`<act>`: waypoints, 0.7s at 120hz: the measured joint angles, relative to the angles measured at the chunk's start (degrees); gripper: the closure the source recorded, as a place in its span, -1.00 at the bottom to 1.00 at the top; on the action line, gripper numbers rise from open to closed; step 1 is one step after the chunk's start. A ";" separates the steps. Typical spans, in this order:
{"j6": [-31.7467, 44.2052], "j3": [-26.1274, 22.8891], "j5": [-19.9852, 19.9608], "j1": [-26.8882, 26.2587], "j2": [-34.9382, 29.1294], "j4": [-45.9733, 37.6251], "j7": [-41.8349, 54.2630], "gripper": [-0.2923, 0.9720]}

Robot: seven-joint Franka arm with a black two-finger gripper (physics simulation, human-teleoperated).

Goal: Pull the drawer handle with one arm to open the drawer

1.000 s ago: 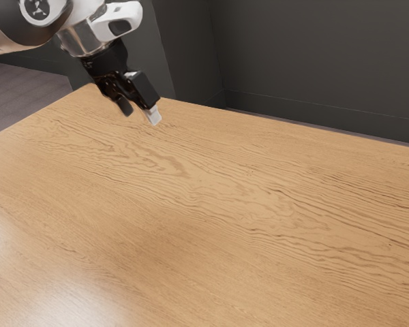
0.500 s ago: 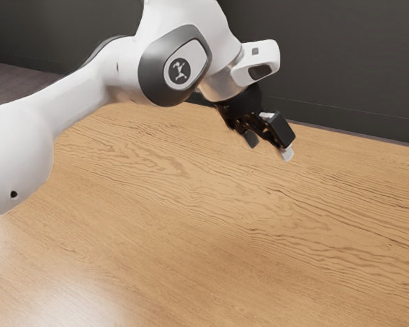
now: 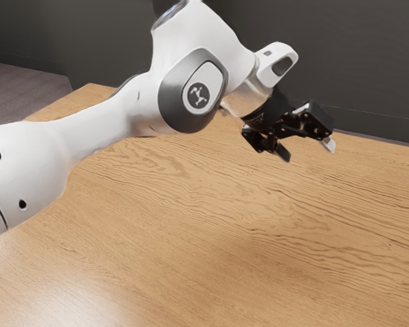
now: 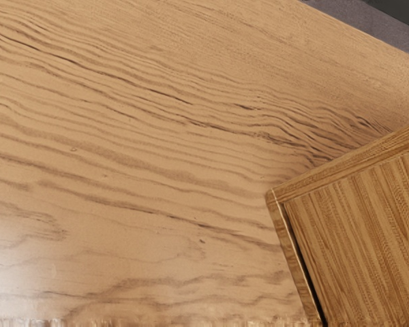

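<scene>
Records a wide wood-grain table (image 3: 191, 238) beneath everything. Notes the white arm (image 3: 88, 143) reaching in from the exterior view's left, above the tabletop. Finds one corner of a wooden drawer unit (image 4: 358, 252), a framed panel with striped grain, on the table close under the hand. Logs the black gripper (image 3: 307, 150) hovering clear of the surface, fingers (image 3: 326, 142) spread wide apart, nothing between them.

The white arm (image 3: 88, 139) reaches in from the exterior view's left; its wrist (image 3: 251, 95) angles down toward the exterior view's right; the black gripper (image 3: 307, 147) hangs in the air, its 2 fingers (image 3: 284, 151) spread apart.
</scene>
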 joint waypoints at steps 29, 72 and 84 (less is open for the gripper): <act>9.07 3.80 -7.59 -9.51 -9.10 -13.40 -6.15 -0.54; 18.53 3.78 -12.86 -13.69 -12.93 -19.22 -11.71 -0.53; 20.77 3.71 -14.21 -14.79 -15.32 -22.72 -12.76 -0.53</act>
